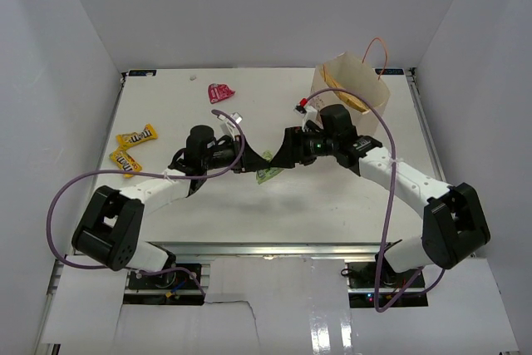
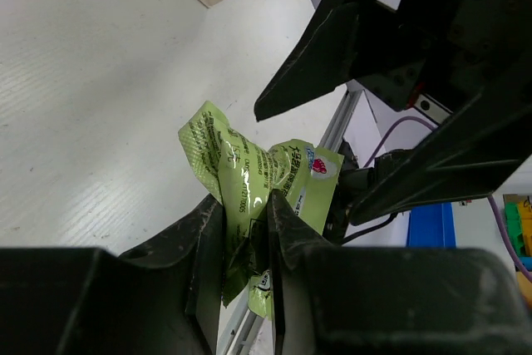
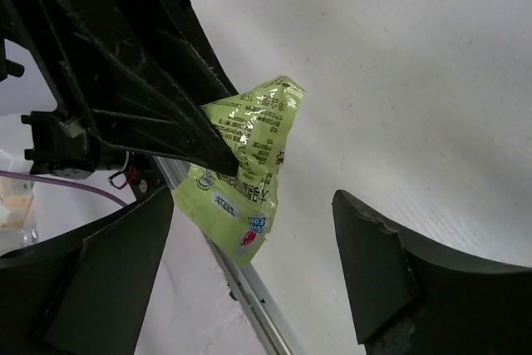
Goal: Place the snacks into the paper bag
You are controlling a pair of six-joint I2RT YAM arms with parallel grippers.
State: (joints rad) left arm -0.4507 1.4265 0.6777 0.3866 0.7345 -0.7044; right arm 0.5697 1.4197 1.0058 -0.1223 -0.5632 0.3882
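Note:
My left gripper point(image 1: 252, 161) is shut on a pale green packet point(image 1: 268, 175) and holds it near the table's middle. In the left wrist view the packet point(image 2: 249, 164) is pinched between my fingers point(image 2: 278, 230). My right gripper point(image 1: 287, 153) is open and faces the left one. In the right wrist view its fingers point(image 3: 378, 263) stand either side of the packet point(image 3: 249, 155) without touching it. The paper bag point(image 1: 353, 82) stands upright at the back right, with something yellowish-tan in its mouth. Two yellow M&M's packets point(image 1: 137, 136) point(image 1: 125, 160) lie at the left. A pink-red packet point(image 1: 220, 91) lies at the back.
A small red and white cable plug sits on my right gripper. White walls close in the table on three sides. A purple cable point(image 1: 229, 135) loops over the left arm. The table's metal front rail point(image 3: 249, 297) runs below the packet.

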